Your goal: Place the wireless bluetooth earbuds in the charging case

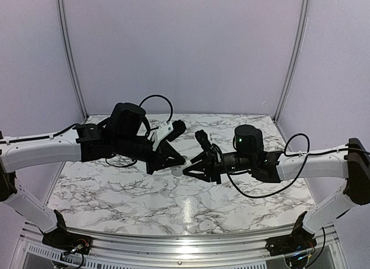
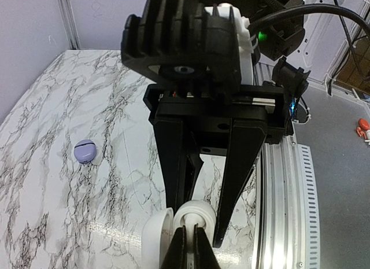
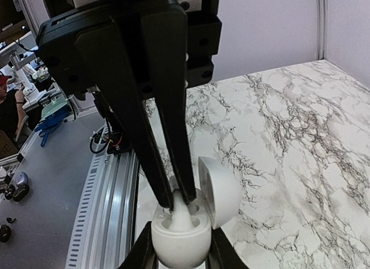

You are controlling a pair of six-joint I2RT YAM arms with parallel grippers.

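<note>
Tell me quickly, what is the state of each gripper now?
Left gripper: closed on a white earbud.
Right gripper: closed, holding the open white charging case.

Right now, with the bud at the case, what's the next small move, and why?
Probably open the left claw to let go of the bud. It is shut on the white bud, whose lower end is in the open case held by the right claw, though the bud looks to stand proud of its well.

Bright, even overhead light — glare patch on table (image 1: 188, 210) front; top view soft, wrist cams sharper.
</note>
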